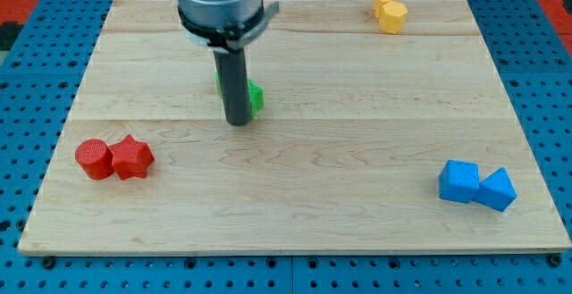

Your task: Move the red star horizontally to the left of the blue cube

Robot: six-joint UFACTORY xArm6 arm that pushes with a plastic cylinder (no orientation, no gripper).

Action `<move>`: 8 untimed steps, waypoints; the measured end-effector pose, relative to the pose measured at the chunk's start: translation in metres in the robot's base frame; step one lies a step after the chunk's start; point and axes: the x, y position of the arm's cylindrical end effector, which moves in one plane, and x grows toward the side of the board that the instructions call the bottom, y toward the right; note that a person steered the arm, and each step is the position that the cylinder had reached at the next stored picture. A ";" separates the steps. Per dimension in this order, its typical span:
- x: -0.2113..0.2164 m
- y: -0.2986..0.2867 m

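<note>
1. So there's a pale wooden tabletop (295, 214) sitting on a blue pegboard base (36, 26), and the blocks are scattered out toward its edges.
2. The arm comes down from the view's top, a fat grey housing (219, 4) with a dark rod (235, 84) hanging straight down. My tip (238, 122) sits a bit left of centre, in the upper half of the board.
3. No tool on this thing at all, just the bare rod, so nothing is released, clenched or grasping. It can only shove stuff.
4. Right behind the rod is a green block (255, 97). Mostly hidden, so I can't tell its shape, and I can't tell whether the tip touches it.
5. The red star (132, 157) is down at the view's lower left, snug against a red cylinder (94, 159) on its left. Both are well apart from the tip.
6. The blue cube (459, 180) is way over at the lower right, touching a second, wedge-like blue block (497, 189) on its right.
7. Star and cube sit at roughly the same height in the view, nearly the whole board apart.
8. Two yellow blocks (390, 10) are huddled together near the top right edge.
</note>
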 end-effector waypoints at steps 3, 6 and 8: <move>0.024 -0.191; 0.062 -0.064; 0.094 0.010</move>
